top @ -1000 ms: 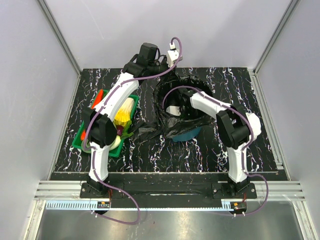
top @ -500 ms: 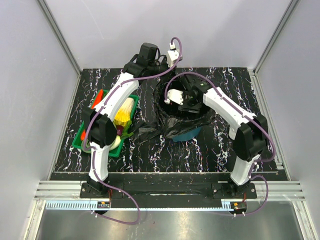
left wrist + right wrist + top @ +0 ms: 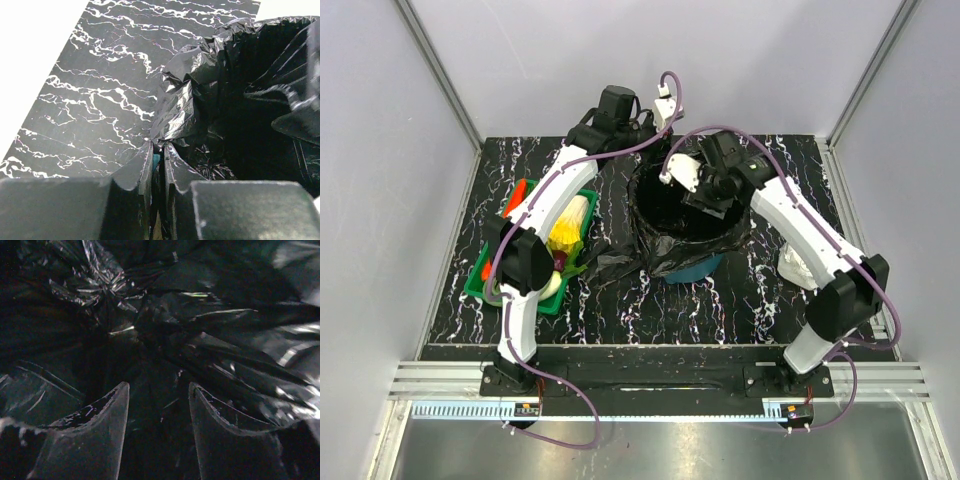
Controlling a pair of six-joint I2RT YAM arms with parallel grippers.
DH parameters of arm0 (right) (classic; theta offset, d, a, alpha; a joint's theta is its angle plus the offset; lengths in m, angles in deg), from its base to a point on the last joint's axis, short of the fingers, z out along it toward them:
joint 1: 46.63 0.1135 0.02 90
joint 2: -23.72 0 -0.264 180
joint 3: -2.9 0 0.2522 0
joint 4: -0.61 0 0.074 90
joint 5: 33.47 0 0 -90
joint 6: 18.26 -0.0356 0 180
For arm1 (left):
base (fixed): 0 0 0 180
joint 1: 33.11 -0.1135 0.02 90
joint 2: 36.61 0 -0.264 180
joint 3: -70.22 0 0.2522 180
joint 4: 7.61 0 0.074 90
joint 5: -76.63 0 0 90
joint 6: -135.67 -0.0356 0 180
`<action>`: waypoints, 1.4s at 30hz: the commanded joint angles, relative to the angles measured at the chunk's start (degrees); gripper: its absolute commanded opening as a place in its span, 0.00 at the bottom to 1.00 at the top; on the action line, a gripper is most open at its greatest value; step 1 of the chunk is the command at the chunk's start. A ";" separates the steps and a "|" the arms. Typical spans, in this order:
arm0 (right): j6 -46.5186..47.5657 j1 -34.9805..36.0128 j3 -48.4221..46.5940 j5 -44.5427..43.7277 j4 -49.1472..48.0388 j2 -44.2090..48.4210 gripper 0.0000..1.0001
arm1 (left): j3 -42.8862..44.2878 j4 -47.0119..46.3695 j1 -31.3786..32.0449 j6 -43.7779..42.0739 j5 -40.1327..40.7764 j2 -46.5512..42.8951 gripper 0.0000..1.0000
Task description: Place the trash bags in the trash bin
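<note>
I had the left fingers [image 3: 146, 159] closed to a narrow slit at the far-left lip of the trash bin [image 3: 698, 268], pinching the edge of the bucket-sized trash bag [image 3: 670, 215] where its film folded over the rim. A sliver of teal showed between the tips. The right fingers [image 3: 120, 405] hung roughly half spread over the bin's mouth and held nothing. Below them there was only crumpled black film.

The big bag sat in the round teal bin as a liner, its mouth gathered over the rim and a skirt of slack hanging down the outside. More black film [image 3: 617, 262] lay on the bench [image 3: 720, 310] just left of the bin, beside the green vegetable tray [image 3: 480, 283]. I could not tell whether that was the small folded bag or a tail of the big one.

I judged the film to be nearly weightless, limp and slick. It would sag, cling to itself and slide out of a shallow pinch, and hard pulling against the rim could tear it. I reckoned the best hold was a bunched fold, several layers thick and set deep between the fingers. For the piece on the bench I would take a raised ridge, not a flat patch.
</note>
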 commanded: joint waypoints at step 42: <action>-18.60 -11.39 -5.66 8.07 -10.26 9.72 0.62 | -0.45 -7.49 -7.75 17.92 -15.04 -2.81 0.86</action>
